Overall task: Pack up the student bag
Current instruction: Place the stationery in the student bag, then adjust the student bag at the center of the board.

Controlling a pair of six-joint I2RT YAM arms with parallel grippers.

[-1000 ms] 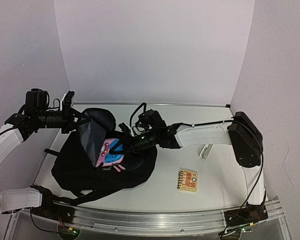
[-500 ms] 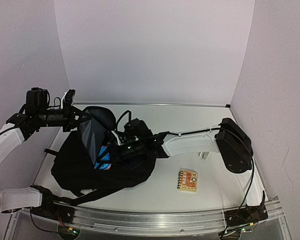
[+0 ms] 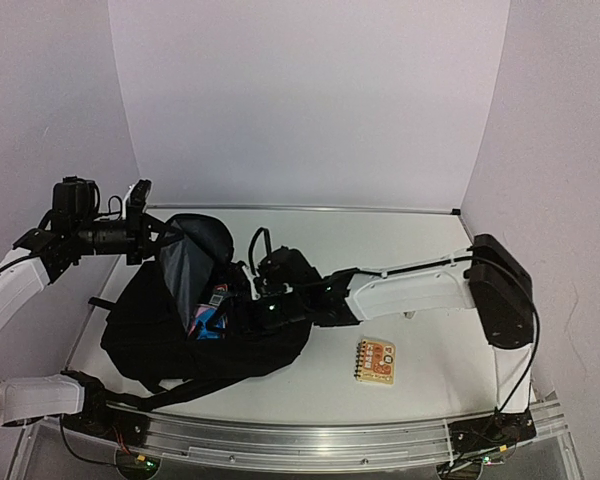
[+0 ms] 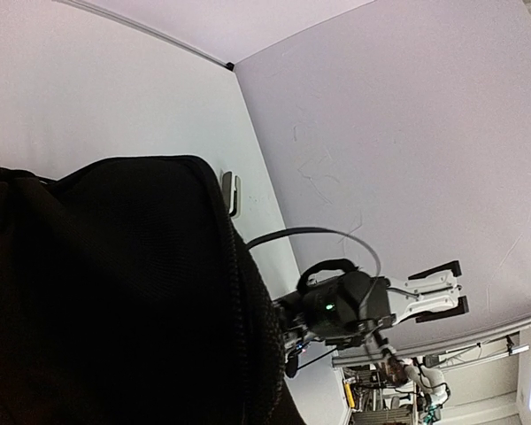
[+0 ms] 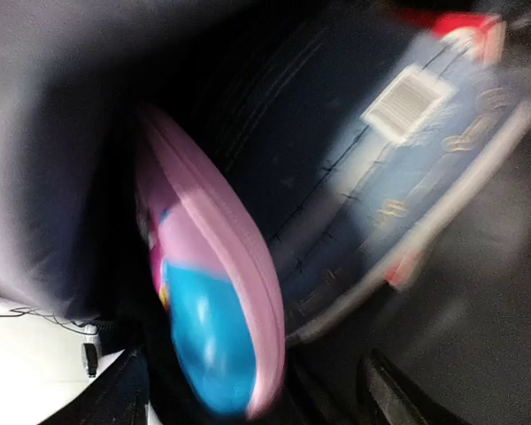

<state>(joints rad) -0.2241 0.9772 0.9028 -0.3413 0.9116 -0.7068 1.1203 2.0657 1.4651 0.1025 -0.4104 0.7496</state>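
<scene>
The student bag lies black on the table's left half, and its dark fabric fills the lower left of the left wrist view. My left gripper is shut on the bag's flap and holds it up, baring the grey lining; its fingers are hidden in its own view. My right gripper is in the bag's mouth. In the right wrist view that gripper is open, its fingers wide apart. A pink-and-blue case sits between them, loose, beside a dark blue item with a barcode label. The case shows inside the bag.
A small orange spiral notebook lies on the table right of the bag. A small white object rests beyond the bag, near the right wall. The right arm stretches across the middle of the table. White walls close in three sides.
My right gripper went down a little in the bag's mouth with the pink-and-blue case, then spread its jaws off it. The case now sits deeper inside. The left arm held still.
</scene>
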